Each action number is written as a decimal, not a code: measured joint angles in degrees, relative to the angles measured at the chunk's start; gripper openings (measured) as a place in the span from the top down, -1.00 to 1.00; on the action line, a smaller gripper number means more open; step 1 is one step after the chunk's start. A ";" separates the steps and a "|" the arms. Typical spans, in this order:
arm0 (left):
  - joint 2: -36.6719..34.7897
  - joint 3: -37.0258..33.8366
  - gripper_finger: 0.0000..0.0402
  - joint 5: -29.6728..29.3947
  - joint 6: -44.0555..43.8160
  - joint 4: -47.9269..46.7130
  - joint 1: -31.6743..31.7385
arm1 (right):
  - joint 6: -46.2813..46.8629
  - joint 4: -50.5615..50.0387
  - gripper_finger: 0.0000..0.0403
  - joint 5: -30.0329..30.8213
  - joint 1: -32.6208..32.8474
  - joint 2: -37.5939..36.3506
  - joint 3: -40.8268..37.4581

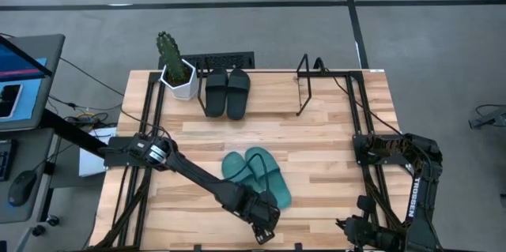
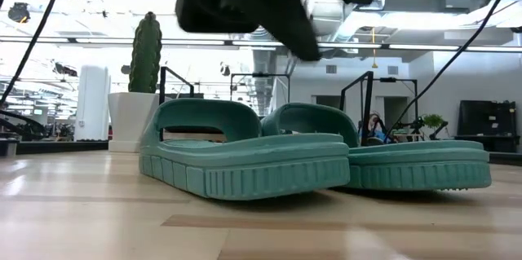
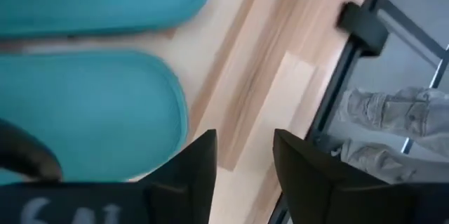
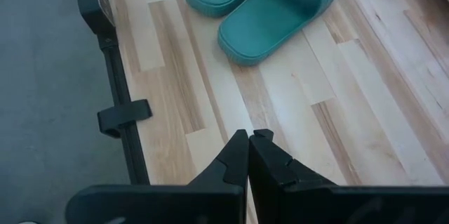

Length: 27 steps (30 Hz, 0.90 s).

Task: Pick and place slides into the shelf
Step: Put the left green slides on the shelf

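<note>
Two teal slides [image 1: 254, 176] lie side by side on their soles at the middle of the table, also in the low view [image 2: 245, 158] and the right wrist view [image 4: 263, 3]. My left gripper [image 3: 245, 171] hangs open just beyond their near ends [image 3: 91, 112], over bare wood near the table's near edge [image 1: 265, 232]. Nothing is between its fingers. Two black slides [image 1: 228, 92] lie at the far edge, left of the shelf's looped upright [image 1: 304, 86]. Whether they rest on its rods I cannot tell. My right gripper [image 4: 249, 147] waits shut at the near right corner.
A cactus in a white pot [image 1: 175, 74] stands at the far left, beside the black slides. Black frame rails run along the table's left [image 1: 134, 165] and right [image 1: 364, 165] sides. A person's trouser legs [image 3: 393, 126] show beyond the near edge.
</note>
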 joint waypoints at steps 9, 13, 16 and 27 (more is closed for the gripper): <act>0.18 0.54 0.38 -1.88 1.97 -5.84 2.13 | 0.00 0.21 1.00 -0.01 0.00 0.00 0.00; 0.26 0.54 0.38 -2.80 2.05 -5.71 2.10 | 0.02 0.50 1.00 -0.02 0.00 0.00 0.00; 0.26 0.54 0.38 -3.51 2.14 -5.79 1.89 | 0.02 0.57 1.00 -0.04 0.00 0.00 0.00; 6.00 0.87 0.38 0.70 -0.02 -3.11 1.07 | -0.02 0.42 1.00 -0.04 0.00 0.00 0.02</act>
